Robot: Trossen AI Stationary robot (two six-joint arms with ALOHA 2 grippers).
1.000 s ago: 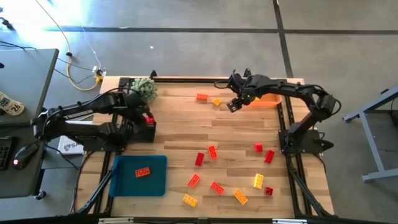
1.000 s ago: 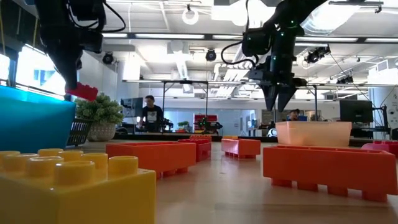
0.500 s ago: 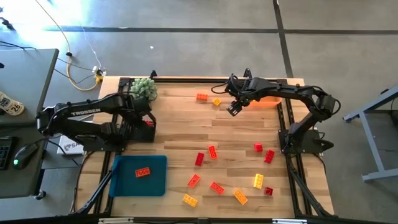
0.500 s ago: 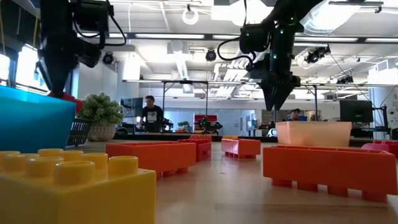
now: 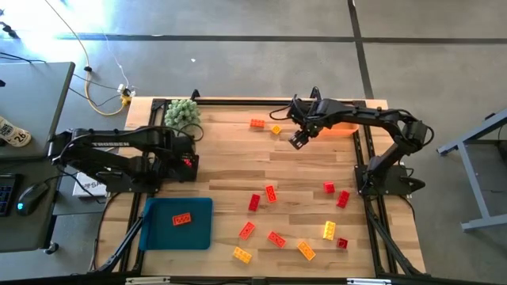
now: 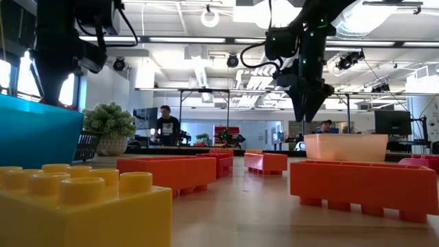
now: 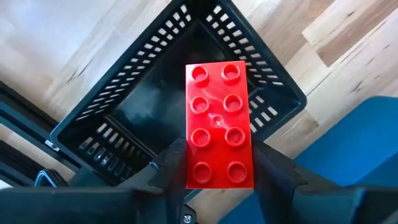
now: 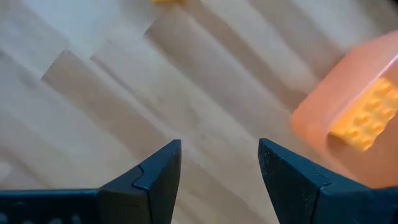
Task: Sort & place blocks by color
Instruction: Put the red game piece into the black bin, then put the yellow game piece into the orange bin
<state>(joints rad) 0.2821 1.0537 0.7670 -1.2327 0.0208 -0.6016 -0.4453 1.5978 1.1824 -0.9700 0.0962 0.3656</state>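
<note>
My left gripper [image 7: 219, 169] points down over a black slatted basket [image 7: 124, 124] at the table's left and is shut on a red eight-stud block [image 7: 217, 118]. In the high view that block shows as a red spot [image 5: 188, 162] under the arm. My right gripper [image 8: 219, 155] hangs open above bare wood at the far right, with nothing between its fingers, next to an orange bin [image 8: 323, 112] holding a yellow block [image 8: 364, 118]. An orange block [image 5: 257, 123] and a yellow block [image 5: 276, 129] lie near it. Several red and yellow blocks lie scattered at the near right. My left gripper pinches the red block by its two long sides [image 7: 189, 171] between its two fingers, near one end of the block. The fingers come from above, pointing down. The block lies level with its studs up, lifted clear above the basket.
A blue tray [image 5: 198, 229] at the near left holds one orange-red block [image 5: 182, 218]. A green spiky plant ball [image 5: 181, 112] sits at the far left. Big orange and yellow blocks [image 6: 357, 185] stand close in the low view. A person stands in the room behind.
My left gripper has gone toward the table's near edge and down with the red block, rolling about its own axis. In the low view the block has sunk out of sight behind the blue tray.
</note>
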